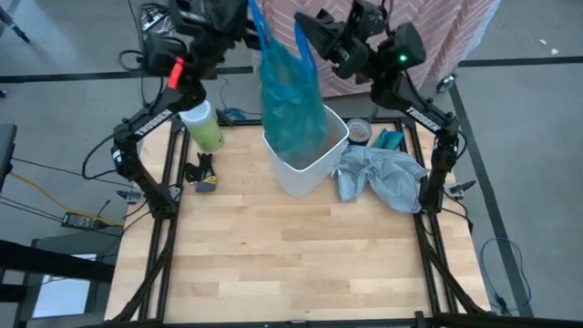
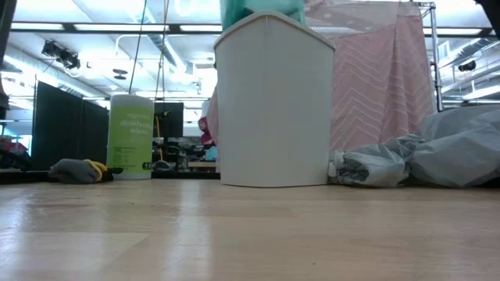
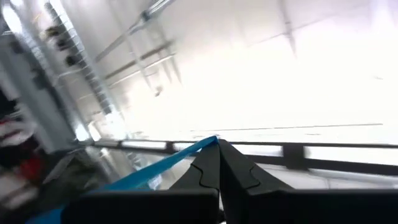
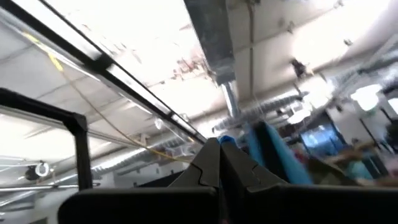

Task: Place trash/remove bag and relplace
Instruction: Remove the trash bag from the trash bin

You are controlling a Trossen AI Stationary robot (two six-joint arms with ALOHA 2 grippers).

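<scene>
The left jaws [image 1: 248, 20] are pressed together on one top handle of the bag [image 1: 291, 100], and the right jaws [image 1: 302, 23] pinch the other handle in the same way. In both wrist views the dark fingers [image 3: 217, 171] meet at a point, with a blue strip of the bag [image 3: 161, 165] coming out beside them; in the right wrist view the fingers [image 4: 219, 165] are also closed and the blue plastic [image 4: 270, 149] stands just beside their tips.

The two jaws are held high, close to each other, above the far side of the table [image 1: 291, 264]. The bag hangs down from between them. Its lower part is inside the white bin [image 1: 305, 159], which stands under the jaws, and its upper part is stretched above the rim. In the low view only a teal piece of the bag [image 2: 262, 9] shows over the top of the bin [image 2: 273, 101]. What is inside the bag I cannot tell.

To the right of the bin, below the right jaws, a crumpled grey bag [image 1: 381, 175] lies on the table and touches the bin. Past it, near the far edge, lie a roll of tape [image 1: 359, 130] and a small teal object [image 1: 389, 139]. On the left side, below the left jaws, stands a green wipes canister [image 1: 202, 126], and near it a small dark and yellow item [image 1: 202, 175].
</scene>
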